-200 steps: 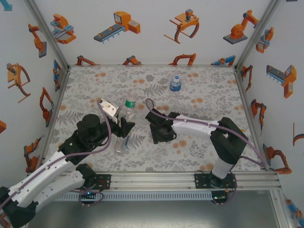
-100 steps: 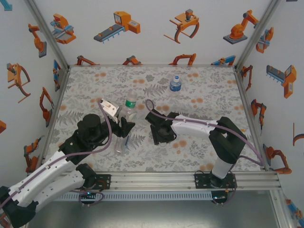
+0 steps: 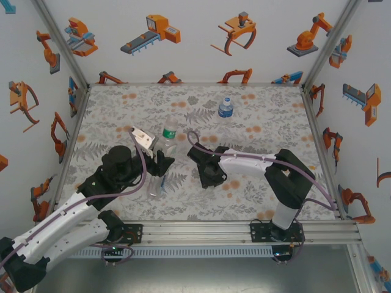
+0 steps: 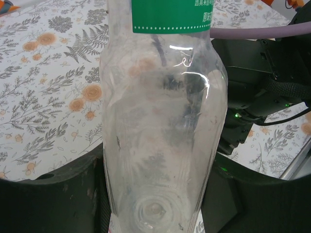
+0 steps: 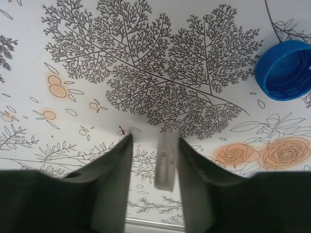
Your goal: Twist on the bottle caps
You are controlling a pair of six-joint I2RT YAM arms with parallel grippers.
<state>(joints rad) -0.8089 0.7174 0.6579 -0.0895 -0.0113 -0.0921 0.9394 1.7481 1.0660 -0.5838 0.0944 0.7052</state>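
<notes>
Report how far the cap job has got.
Done: the blue-label bottle has its cap on. In hand: the left gripper clamps the green-label bottle upright; a white cap sits on edge between the right gripper's open fingers. Left: seating that cap, then the blue cap loose on the table and the third bottle.

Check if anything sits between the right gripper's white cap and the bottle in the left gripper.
Nothing visible does: bare tablecloth lies between the right gripper and the green-label bottle. The blue cap lies aside; the blue-label bottle stands farther back.
</notes>
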